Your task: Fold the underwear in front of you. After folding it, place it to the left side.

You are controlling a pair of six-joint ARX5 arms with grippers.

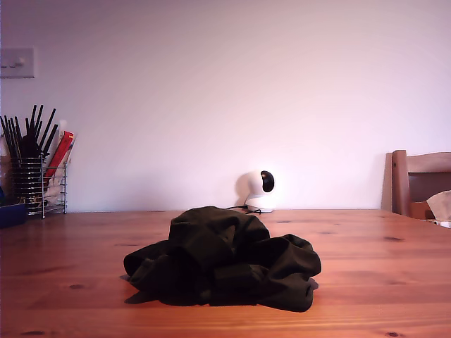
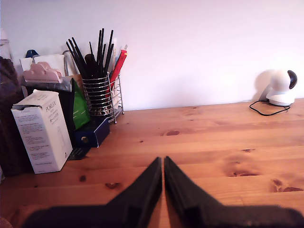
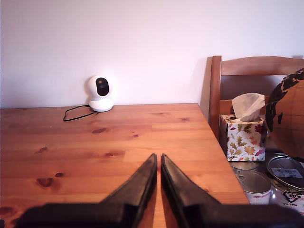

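My first gripper (image 2: 163,164) and my second gripper (image 3: 158,160) each have their two jaws pressed together, holding nothing, above bare table (image 1: 394,282). One underwear (image 1: 222,259) lies crumpled mid-table in the exterior view, before one camera (image 1: 260,190).

**What can't be made out**

Underwear (image 1: 222,258) is bunched in a heap, so waistband & hems are lost in folds; it shows in neither wrist view; chair (image 1: 421,184) cut by exterior view's right edge; light switch (image 1: 17,63) cut by its left edge; print on white box (image 2: 42,130) too small to read; globe (image 3: 287,114) & tins (image 3: 255,183) only partly in frame.
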